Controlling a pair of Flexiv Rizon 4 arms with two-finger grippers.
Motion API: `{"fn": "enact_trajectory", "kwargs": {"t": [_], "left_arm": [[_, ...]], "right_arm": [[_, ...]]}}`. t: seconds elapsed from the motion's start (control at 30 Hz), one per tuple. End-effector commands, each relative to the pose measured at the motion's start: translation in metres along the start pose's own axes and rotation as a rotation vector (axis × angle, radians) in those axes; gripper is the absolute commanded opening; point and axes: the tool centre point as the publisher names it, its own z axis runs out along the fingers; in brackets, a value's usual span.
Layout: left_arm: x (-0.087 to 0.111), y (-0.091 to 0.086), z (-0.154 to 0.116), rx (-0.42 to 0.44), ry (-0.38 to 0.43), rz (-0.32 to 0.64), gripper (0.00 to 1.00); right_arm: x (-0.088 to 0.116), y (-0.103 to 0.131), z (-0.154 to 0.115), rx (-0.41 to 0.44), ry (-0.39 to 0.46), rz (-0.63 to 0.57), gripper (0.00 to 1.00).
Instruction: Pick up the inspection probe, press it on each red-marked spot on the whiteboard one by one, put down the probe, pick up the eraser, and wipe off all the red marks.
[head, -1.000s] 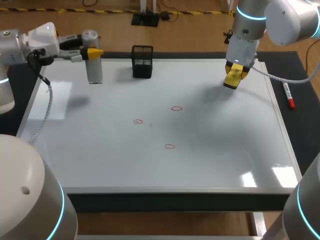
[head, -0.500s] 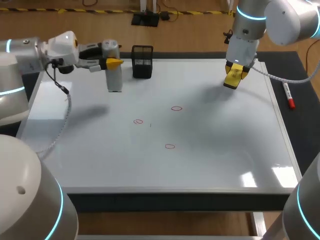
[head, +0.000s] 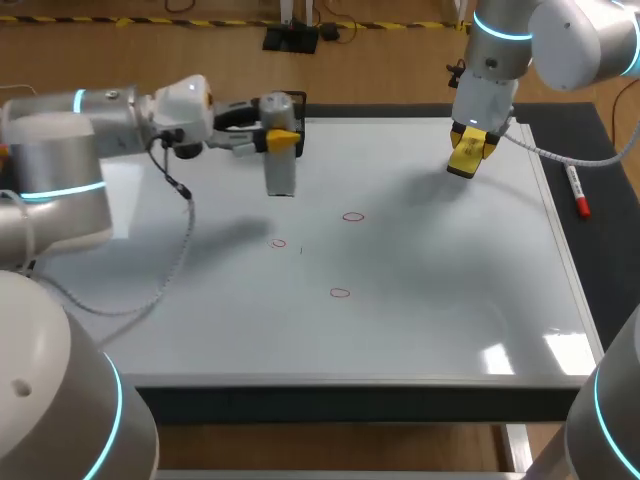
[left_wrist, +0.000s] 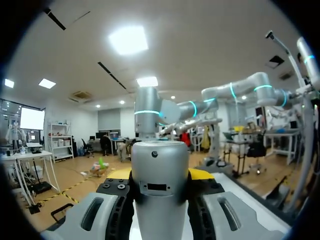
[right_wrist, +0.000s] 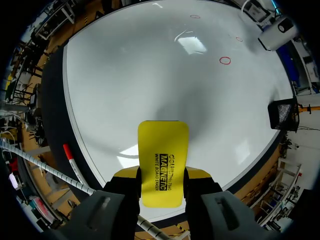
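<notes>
The grey cylindrical probe (head: 279, 160) hangs upright over the whiteboard (head: 450, 310), with my left gripper (head: 281, 138) shut on its upper part. In the left wrist view the probe (left_wrist: 160, 175) fills the gap between the fingers of that gripper (left_wrist: 160, 205). Three small red rings lie mid-board (head: 352, 216) (head: 278, 243) (head: 340, 293), the probe standing just behind them. At the far right of the board my right gripper (head: 468, 150) is shut on the yellow eraser (head: 466, 158), held above the surface. The right wrist view shows the eraser (right_wrist: 163, 160) between the fingers of that gripper (right_wrist: 162, 187).
A black mesh holder (head: 297, 101) stands at the board's far edge, partly hidden behind the probe. A red marker pen (head: 578, 193) (right_wrist: 75, 165) lies on the dark table to the right of the board's frame, seen beside the right gripper.
My left arm has swung right along the far edge with the probe in its grip, from the far left corner to in front of the mesh holder. The right arm has stayed put.
</notes>
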Motion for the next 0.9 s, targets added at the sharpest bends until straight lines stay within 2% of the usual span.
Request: {"fn": "enact_trajectory", "kwargs": {"t": [0.03,0.27,0.67,0.9], "left_arm": [[-0.003,0.011,0.034,-0.016,0.035,0.013,0.00],[0.001,0.024,0.062,0.028,0.063,0.000,0.00],[-0.003,0.040,0.084,0.078,0.088,-0.014,0.00],[0.002,0.048,0.095,0.081,0.102,-0.021,0.00]], "right_arm": [[0.001,0.000,-0.001,0.002,0.003,-0.001,0.00],[0.001,0.000,-0.001,0.002,0.003,-0.001,0.00],[0.001,0.000,-0.001,0.002,0.003,-0.001,0.00],[0.001,0.000,-0.001,0.002,0.003,-0.001,0.00]]}}
